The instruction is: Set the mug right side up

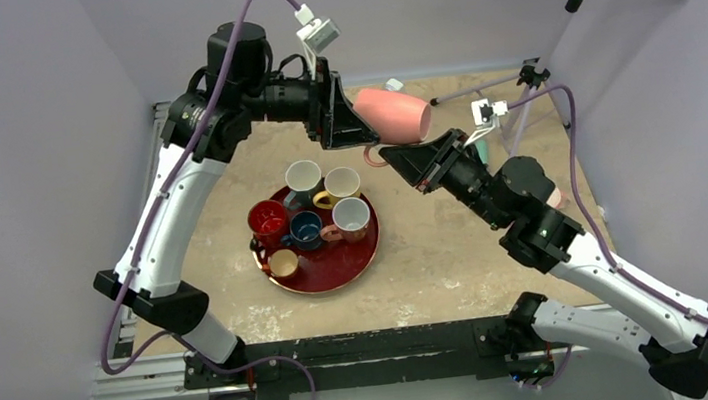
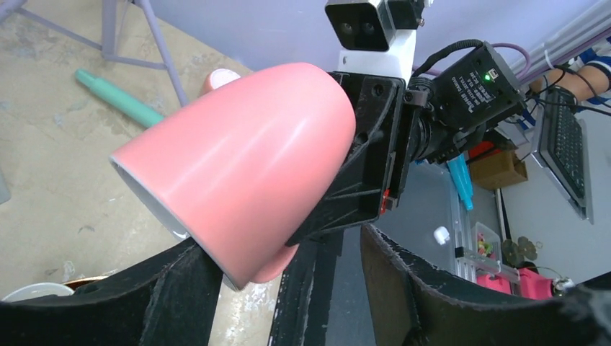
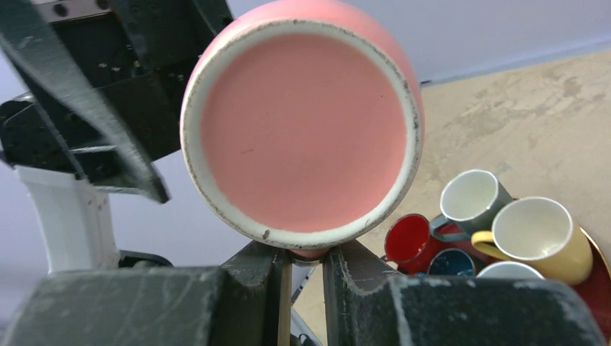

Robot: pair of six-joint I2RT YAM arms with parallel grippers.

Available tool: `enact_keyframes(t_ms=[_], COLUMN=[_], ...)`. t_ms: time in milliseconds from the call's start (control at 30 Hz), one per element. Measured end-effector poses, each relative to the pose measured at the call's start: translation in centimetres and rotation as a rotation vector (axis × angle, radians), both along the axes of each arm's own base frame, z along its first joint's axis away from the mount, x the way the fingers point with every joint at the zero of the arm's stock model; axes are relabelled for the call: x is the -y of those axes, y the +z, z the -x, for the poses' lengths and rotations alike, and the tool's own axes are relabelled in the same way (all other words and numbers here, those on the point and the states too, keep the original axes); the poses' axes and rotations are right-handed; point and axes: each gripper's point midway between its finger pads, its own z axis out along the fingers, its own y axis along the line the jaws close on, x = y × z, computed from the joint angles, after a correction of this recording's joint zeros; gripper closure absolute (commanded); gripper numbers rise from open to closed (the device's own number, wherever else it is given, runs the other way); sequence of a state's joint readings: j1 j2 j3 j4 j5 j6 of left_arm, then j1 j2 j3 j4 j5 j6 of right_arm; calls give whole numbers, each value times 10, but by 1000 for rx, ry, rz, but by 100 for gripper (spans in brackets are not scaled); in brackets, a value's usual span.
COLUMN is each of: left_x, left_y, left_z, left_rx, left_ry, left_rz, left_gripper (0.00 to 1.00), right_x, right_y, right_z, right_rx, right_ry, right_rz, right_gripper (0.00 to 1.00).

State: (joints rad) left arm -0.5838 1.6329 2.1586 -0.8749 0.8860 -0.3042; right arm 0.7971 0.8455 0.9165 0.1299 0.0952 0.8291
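The pink mug [image 1: 396, 115] is held on its side in the air above the back of the table. My right gripper [image 1: 409, 160] is shut on its handle; in the right wrist view its jaws [image 3: 306, 263] pinch the handle just below the mug's base [image 3: 302, 130]. My left gripper [image 1: 360, 129] is open at the mug's mouth end. In the left wrist view the mug [image 2: 245, 166] has its rim between my spread fingers [image 2: 288, 288], close to the left finger [image 2: 173, 295]. Whether it touches is unclear.
A round red tray [image 1: 338, 274] in mid-table holds several upright mugs, among them grey [image 3: 468, 198], yellow [image 3: 537, 238] and red [image 3: 407, 238]. A small tripod [image 1: 528, 80] stands at the back right, with a teal pen [image 2: 119, 101] lying near it.
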Motion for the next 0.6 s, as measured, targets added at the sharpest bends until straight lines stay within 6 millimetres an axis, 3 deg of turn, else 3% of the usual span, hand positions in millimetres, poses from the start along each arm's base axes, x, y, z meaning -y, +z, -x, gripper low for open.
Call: enact_keyframes(t_ms=[33, 133, 167, 200, 233, 267, 333, 400, 500, 600], left_x=[1, 3, 3, 3, 3, 1, -1, -4, -12, -33], left_y=[0, 3, 5, 10, 17, 22, 26, 15, -19, -80], left_z=[-1, 0, 4, 9, 14, 18, 20, 18, 5, -10], left_rx=[-3, -23, -36, -25, 10, 40, 66, 79, 125, 217], left_ry=[-1, -7, -25, -71, -105, -118, -111, -68, -3, 51], left_rz=[3, 17, 26, 48, 72, 83, 85, 35, -96, -337], left_gripper=[46, 98, 100, 100, 100, 100, 100, 100, 100, 100], right_x=[-2, -8, -9, -10, -12, -13, -15, -15, -5, 20], right_y=[3, 12, 15, 16, 17, 18, 23, 15, -4, -30], right_z=[1, 6, 6, 5, 4, 3, 3, 2, 0, 1], right_rx=[11, 51, 60, 50, 40, 36, 49, 42, -6, -87], right_ry=[12, 57, 58, 69, 74, 78, 80, 67, 23, -70], right_rz=[-5, -19, -22, -28, -34, -38, -12, 48, 116, 205], right_gripper=[100, 100, 100, 90, 66, 49, 30, 13, 2, 1])
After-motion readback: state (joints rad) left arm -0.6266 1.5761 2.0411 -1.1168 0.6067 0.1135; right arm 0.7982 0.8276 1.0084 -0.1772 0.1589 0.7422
